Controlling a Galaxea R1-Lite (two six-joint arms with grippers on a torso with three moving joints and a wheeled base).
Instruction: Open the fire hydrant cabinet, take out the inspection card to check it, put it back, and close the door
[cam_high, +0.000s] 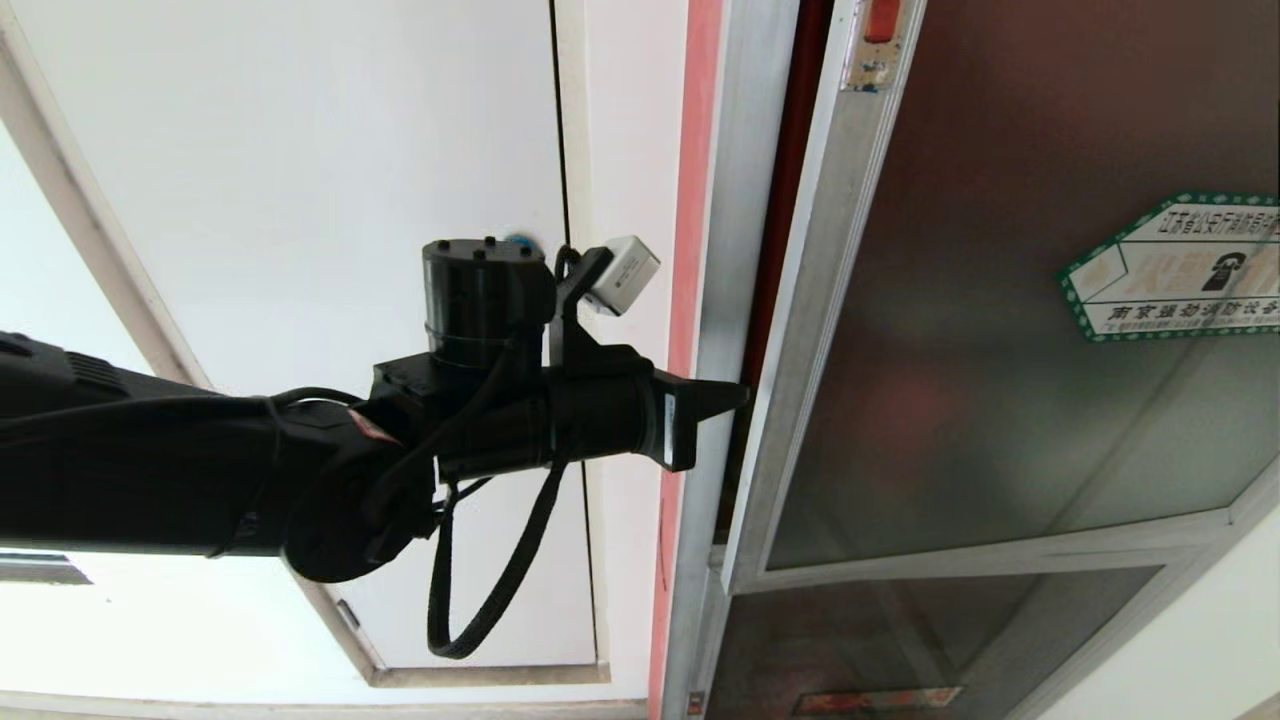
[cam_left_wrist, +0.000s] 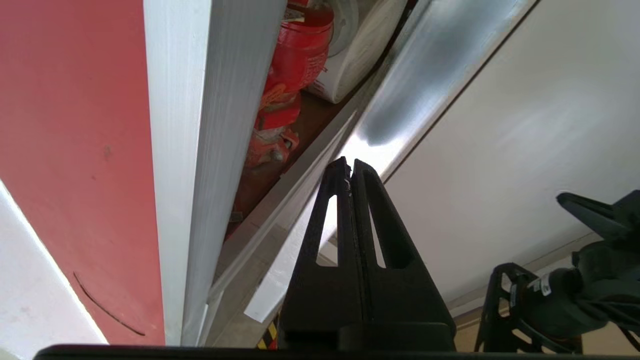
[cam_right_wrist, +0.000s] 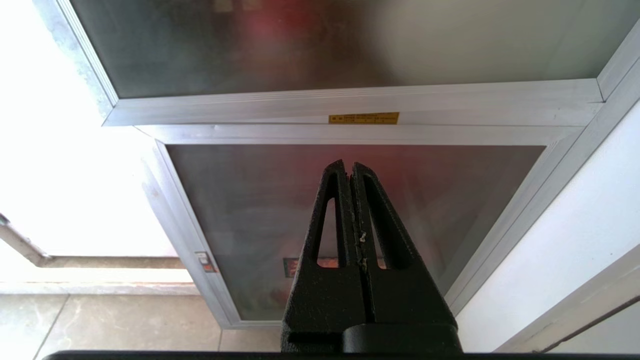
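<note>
The fire hydrant cabinet (cam_high: 722, 250) has a silver frame, and its dark frosted-glass door (cam_high: 980, 380) stands slightly ajar. A hexagonal telephone sticker (cam_high: 1180, 265) is on the glass and a red latch (cam_high: 881, 20) sits at the top of the door's frame. My left gripper (cam_high: 738, 396) is shut and empty, its tip poking into the gap beside the door's left edge. Through that gap the left wrist view shows the red valve (cam_left_wrist: 292, 75) and the rolled white hose (cam_left_wrist: 352, 55) beyond my left gripper (cam_left_wrist: 348, 163). The inspection card is out of view. My right gripper (cam_right_wrist: 348, 164) hangs shut and empty.
A white door (cam_high: 300, 200) with a blue round lock (cam_high: 518, 240) fills the wall left of the cabinet, past a red strip (cam_high: 692, 200). Under the big door is a smaller dark glass panel (cam_right_wrist: 250, 210) with a red label (cam_right_wrist: 292, 266). Tiled floor (cam_right_wrist: 100, 320) lies below.
</note>
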